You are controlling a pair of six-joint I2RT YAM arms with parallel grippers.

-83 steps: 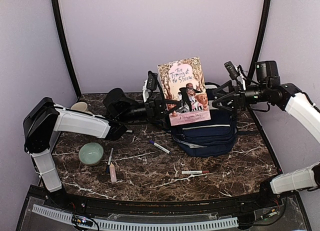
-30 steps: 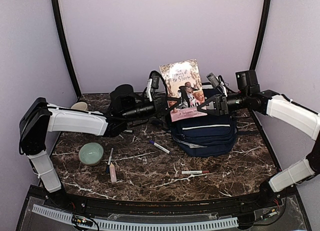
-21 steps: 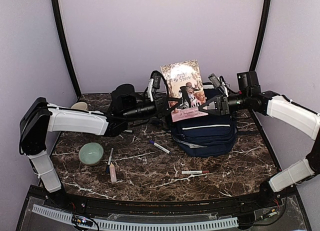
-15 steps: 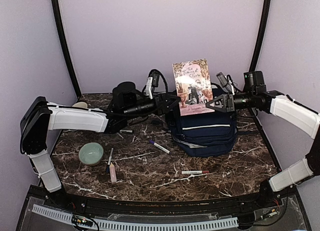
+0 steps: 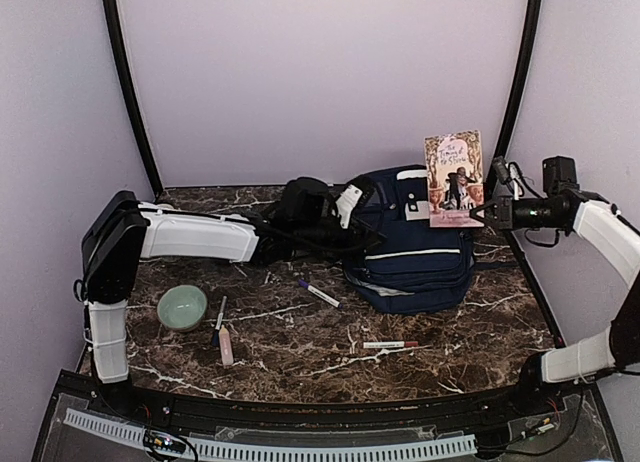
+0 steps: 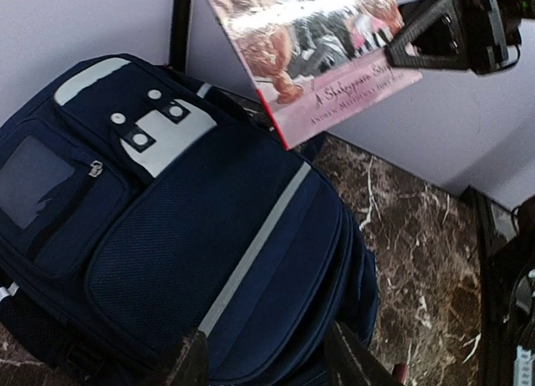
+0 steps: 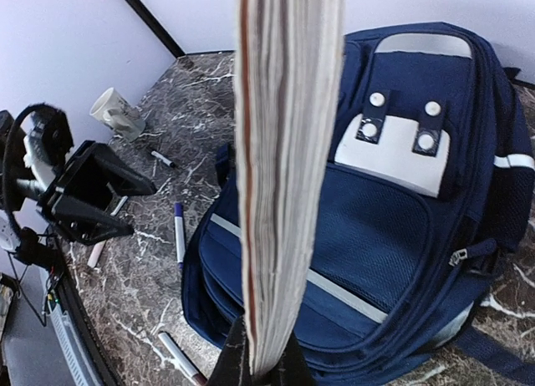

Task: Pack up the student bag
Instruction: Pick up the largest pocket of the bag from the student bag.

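From the left wrist, the left gripper (image 6: 267, 363) has its fingers apart with nothing between them, just over the student bag (image 6: 192, 261). The bag lies flat on the marble table (image 6: 410, 236), pockets up, and its zips seem to be closed. A book (image 6: 318, 60) hangs tilted beyond the bag's far side.

From the right wrist, the right gripper (image 7: 257, 365) is clamped tight on that book's edge and holds it upright above the bag, page edges toward the camera. A marker (image 7: 179, 227) lies beside the bag and a mug (image 7: 117, 112) sits well apart. I judge the book is kept aloft so the freed left claw can open a compartment first.

From the top, half a second earlier the book stood over the bag's middle between both claws. Now the right arm has carried it out toward the right post, while the left arm has let go and sunk to the bag's left side
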